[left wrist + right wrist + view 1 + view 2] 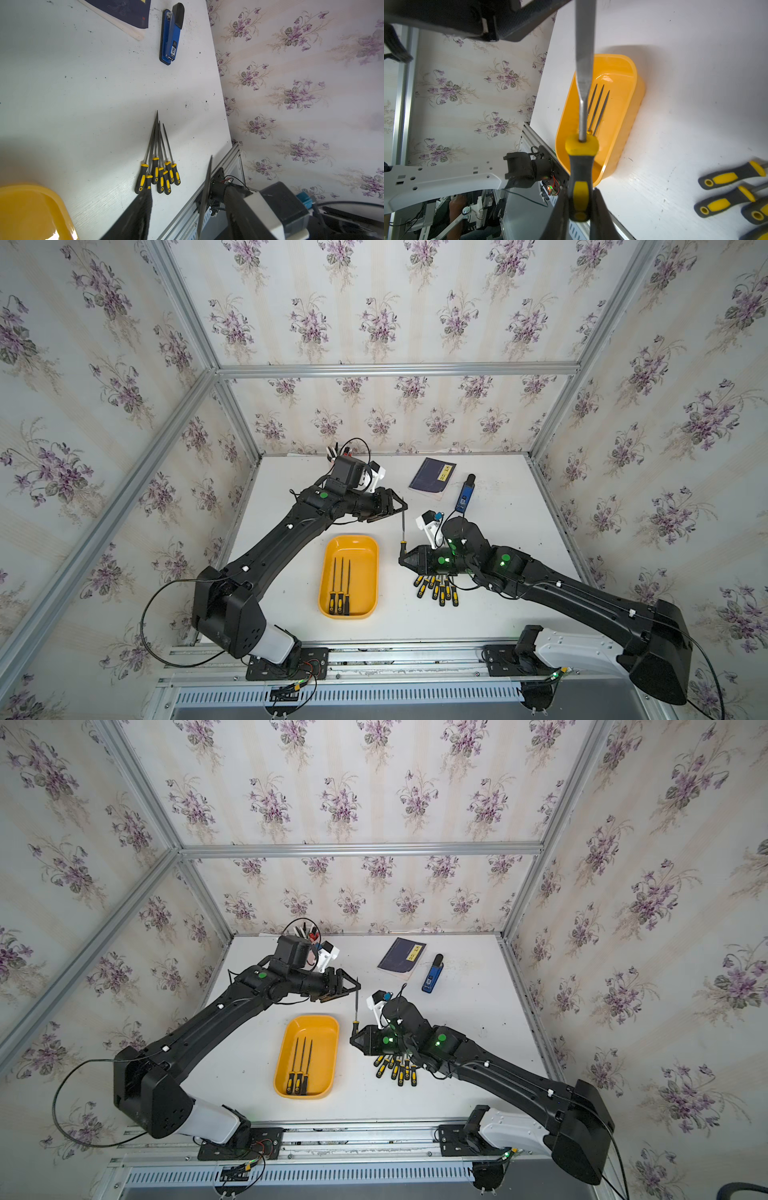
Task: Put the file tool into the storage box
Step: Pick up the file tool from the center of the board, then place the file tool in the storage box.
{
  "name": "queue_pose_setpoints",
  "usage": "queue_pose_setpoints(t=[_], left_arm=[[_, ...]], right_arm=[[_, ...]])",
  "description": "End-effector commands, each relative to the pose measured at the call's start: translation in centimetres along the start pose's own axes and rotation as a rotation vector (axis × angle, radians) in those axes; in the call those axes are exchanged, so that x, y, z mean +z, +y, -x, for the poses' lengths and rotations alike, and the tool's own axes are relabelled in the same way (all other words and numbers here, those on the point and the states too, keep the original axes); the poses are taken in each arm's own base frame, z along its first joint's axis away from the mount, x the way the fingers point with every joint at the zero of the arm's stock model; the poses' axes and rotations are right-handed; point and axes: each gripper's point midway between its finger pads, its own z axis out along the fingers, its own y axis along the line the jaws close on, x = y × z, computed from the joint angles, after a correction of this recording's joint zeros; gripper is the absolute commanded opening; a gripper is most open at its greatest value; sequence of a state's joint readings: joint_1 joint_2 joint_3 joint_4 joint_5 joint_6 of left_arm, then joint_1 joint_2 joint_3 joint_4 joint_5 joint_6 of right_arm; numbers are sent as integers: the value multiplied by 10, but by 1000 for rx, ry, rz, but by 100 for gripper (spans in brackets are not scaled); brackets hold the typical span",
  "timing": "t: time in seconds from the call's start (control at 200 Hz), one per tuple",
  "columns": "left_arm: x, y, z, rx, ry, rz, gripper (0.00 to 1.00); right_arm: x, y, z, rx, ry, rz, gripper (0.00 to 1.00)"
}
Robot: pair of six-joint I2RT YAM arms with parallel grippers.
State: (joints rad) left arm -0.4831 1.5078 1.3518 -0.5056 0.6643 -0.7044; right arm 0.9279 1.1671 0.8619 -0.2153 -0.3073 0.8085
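While my right pincer (580, 209) is pinched on the black-and-yellow handle of a needle file (585, 52), the blade points away toward the back wall, its tip reaching my left pincer (400, 506). That left pincer stands spread; the left wrist view shows a gap between the blade and each finger (139, 214). The file hangs above the tabletop (478, 626), just beside the far right corner of the orange-yellow storage box (365, 568), not in it. Three files (340, 585) lie side by side in the box, handles nearest my base. More loose files (438, 591) lie bunched on the tabletop under my right wrist.
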Motion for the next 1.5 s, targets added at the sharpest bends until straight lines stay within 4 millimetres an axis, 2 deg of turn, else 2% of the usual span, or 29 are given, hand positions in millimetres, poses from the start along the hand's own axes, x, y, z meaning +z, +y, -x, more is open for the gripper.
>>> queue_pose_setpoints(t=[0.0,0.12,0.265,0.37,0.47,0.555,0.605,0.634,0.694,0.719,0.769,0.854,0.884,1.024,1.169,1.494], left_arm=[[0,8,1,24,-4,44,60],[1,17,0,21,-6,85,56],[2,21,0,11,-7,107,26],[1,26,1,6,-13,136,8],[0,26,2,6,-13,139,0],[0,28,2,10,-9,155,0],[-2,29,1,17,-8,165,0],[-3,30,0,20,-8,176,0],[-6,34,-1,24,-5,197,0],[-9,34,-2,25,-2,204,0],[-13,38,-3,26,5,221,0],[-24,46,-5,28,3,268,0],[-29,51,-7,23,4,289,0],[-48,77,-19,22,21,406,0],[-52,111,-33,13,40,529,0],[-24,163,-60,-48,111,618,0]], right_arm=[[2,10,2,-17,-4,36,0],[5,12,0,-20,6,39,0],[9,12,-3,-21,17,42,0],[13,11,-5,-20,27,40,0],[17,9,-7,-17,40,39,0],[19,10,-8,-19,49,42,0],[20,10,-8,-20,52,44,6],[21,9,-9,-20,55,44,17],[21,8,-10,-21,57,38,49],[21,6,-9,-19,53,28,59],[18,4,-7,-21,41,10,73],[11,1,-4,-29,13,-11,87],[8,0,-3,-30,5,-17,99],[-3,-11,0,-18,-19,-49,100],[-13,-28,5,19,-52,-102,100],[-27,-39,8,55,-91,-123,100]])
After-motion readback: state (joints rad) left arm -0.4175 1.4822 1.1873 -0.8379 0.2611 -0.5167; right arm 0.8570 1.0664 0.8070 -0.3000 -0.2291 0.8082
